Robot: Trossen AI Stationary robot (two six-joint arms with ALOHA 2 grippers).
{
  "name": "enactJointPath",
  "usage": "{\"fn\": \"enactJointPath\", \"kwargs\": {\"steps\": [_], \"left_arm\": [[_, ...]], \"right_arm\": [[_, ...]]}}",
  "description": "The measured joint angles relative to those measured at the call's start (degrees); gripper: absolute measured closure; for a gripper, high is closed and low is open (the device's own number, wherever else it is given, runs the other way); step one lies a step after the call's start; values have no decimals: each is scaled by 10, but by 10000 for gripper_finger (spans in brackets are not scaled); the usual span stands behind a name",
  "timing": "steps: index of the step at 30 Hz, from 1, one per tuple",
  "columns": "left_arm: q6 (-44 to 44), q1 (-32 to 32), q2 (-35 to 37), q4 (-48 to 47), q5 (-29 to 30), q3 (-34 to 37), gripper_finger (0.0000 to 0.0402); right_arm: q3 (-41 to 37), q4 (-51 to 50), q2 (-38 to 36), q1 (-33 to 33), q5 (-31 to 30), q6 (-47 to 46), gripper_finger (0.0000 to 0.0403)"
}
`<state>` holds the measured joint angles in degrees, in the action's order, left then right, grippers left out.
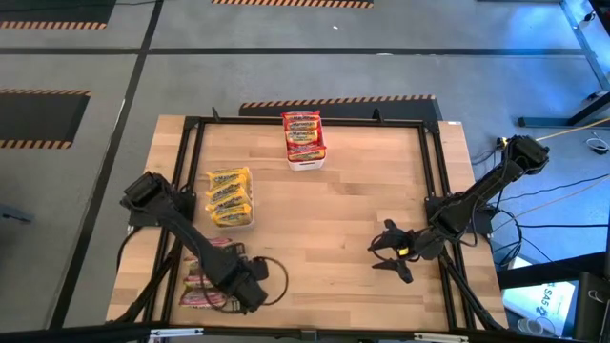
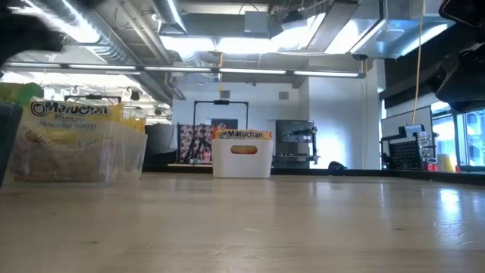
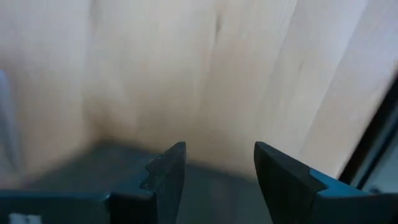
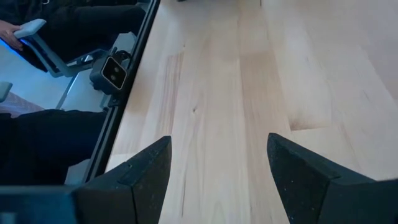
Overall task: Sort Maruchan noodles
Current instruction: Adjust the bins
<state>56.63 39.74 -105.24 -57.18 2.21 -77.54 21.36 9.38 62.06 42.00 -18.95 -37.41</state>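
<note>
Red-banded Maruchan noodles (image 1: 303, 133) stand in a white bin (image 1: 307, 162) at the table's far middle, also the white bin (image 2: 242, 158) in the low view. Yellow packets (image 1: 230, 195) fill a clear bin (image 2: 72, 148) at the left. Pink-and-green packets (image 1: 200, 276) lie at the near left corner, partly hidden under my left arm. My left gripper (image 3: 217, 165) points down over bare wood just right of them, open, with nothing between its fingers. My right gripper (image 1: 389, 250) hovers open and empty above the table's right part, as the right gripper (image 4: 217, 155) shows in its wrist view.
A black frame (image 1: 431, 171) runs round the table top. A camera (image 4: 112, 71) sits at the table's edge, and a person's legs (image 4: 43, 149) show beyond it. The middle of the wooden table (image 1: 324, 219) is bare.
</note>
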Motion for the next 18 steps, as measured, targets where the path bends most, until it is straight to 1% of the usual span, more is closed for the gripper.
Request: {"fn": "enactJointPath", "kwargs": {"steps": [3,7,10,13,18], "left_arm": [[-60,-33,16,4,43,-31,218],[-192,-96,29,10,127,-78,218],[-290,-154,29,8,164,-89,218],[-351,-227,29,7,151,-79,218],[-406,-346,28,7,70,-31,218]], "right_arm": [[0,0,0,0,-10,2,162],[0,0,0,0,-22,4,162],[0,0,0,0,-26,4,162],[0,0,0,0,-26,4,162],[0,-1,0,0,-34,4,162]]}}
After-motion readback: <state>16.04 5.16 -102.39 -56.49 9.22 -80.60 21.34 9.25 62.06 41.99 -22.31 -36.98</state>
